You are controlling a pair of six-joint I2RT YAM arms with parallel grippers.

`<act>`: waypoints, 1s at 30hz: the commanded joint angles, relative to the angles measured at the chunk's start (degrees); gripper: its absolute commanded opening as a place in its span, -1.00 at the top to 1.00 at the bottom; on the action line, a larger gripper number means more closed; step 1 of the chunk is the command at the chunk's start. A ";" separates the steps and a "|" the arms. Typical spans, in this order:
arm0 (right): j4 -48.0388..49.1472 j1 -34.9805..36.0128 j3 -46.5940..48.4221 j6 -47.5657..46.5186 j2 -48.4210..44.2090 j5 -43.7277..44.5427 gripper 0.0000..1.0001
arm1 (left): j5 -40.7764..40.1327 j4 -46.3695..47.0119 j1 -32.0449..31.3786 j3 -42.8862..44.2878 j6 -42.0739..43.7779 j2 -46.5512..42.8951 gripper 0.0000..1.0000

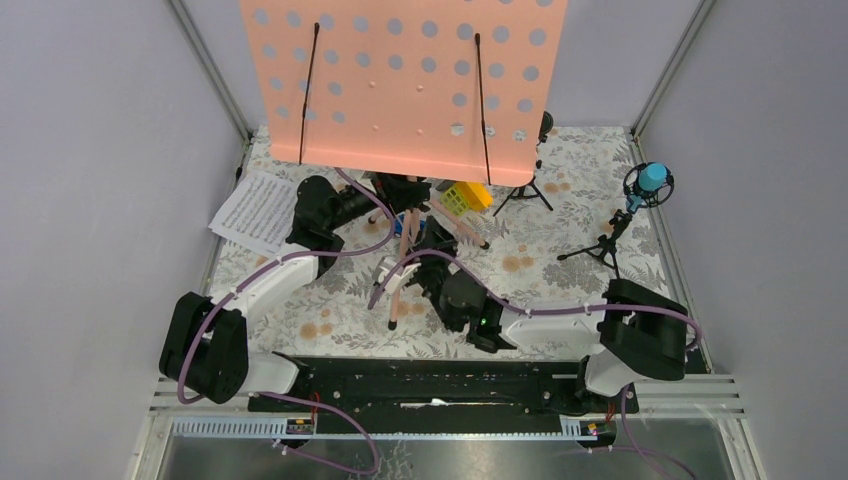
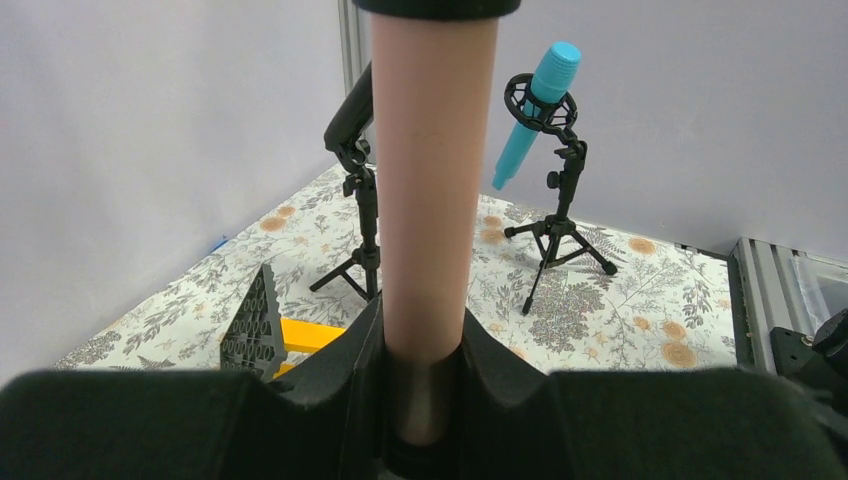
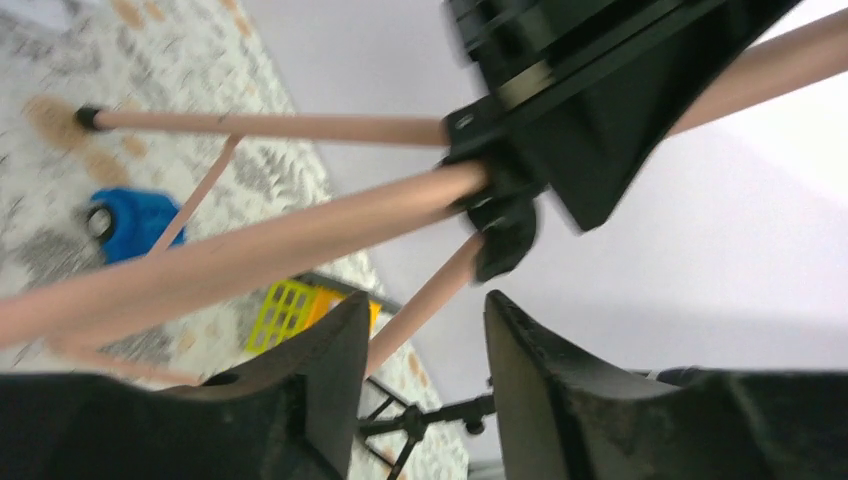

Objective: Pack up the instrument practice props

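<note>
Pink stand [image 1: 400,80]: stands up at 12 o'clock on the flowery table [image 1: 560,290], with its legs [image 3: 250,250] spread near the middle.
Left claw [image 2: 425,345]: closed tight around the stand's pink pole [image 2: 432,200].
Right claw [image 3: 425,340]: fingers apart, holding nothing, just beside the legs.
White pages [image 1: 252,212]: lie flat at 10 o'clock.
Black mic [image 2: 350,110]: stands up at 1 o'clock.
Blue mic [image 1: 650,180]: stands up at 2 o'clock.
Yellow block [image 1: 465,197]: under the stand, near a blue toy car [image 3: 130,220].
</note>
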 commanded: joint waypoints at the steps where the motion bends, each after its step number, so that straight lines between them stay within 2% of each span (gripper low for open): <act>1: 6.40 3.16 -4.21 0.99 0.74 10.86 -0.12 | -2.81 -6.77 1.12 -0.66 -3.67 1.08 1.00; 4: 4.35 3.28 -5.38 13.76 -3.05 14.67 -0.19 | -2.70 -6.83 1.18 -0.42 -3.67 1.24 1.00; 6: -2.22 3.37 -6.52 25.75 -7.22 14.18 -0.30 | -2.53 -6.75 1.33 -0.29 -3.85 1.51 1.00; 9: -13.85 3.21 -9.53 45.45 -14.17 6.76 -0.57 | -2.13 -6.43 1.93 -0.02 -4.36 1.63 1.00; 12: -11.22 2.02 -14.30 59.05 -18.06 1.14 -0.71 | -2.12 -5.64 2.31 -0.40 -5.50 1.82 1.00; 22: -20.43 -11.83 -11.72 103.03 -21.73 -11.45 -0.61 | -1.65 -5.71 2.41 -0.33 -6.12 2.63 1.00; 24: -18.41 -13.72 -12.08 106.79 -22.06 -14.02 -0.61 | -1.86 -5.94 2.42 -0.33 -5.89 2.17 1.00; 30: -21.28 -18.77 -8.91 126.67 -22.61 -19.49 -0.56 | -2.40 -5.69 2.41 -0.57 -5.73 1.94 1.00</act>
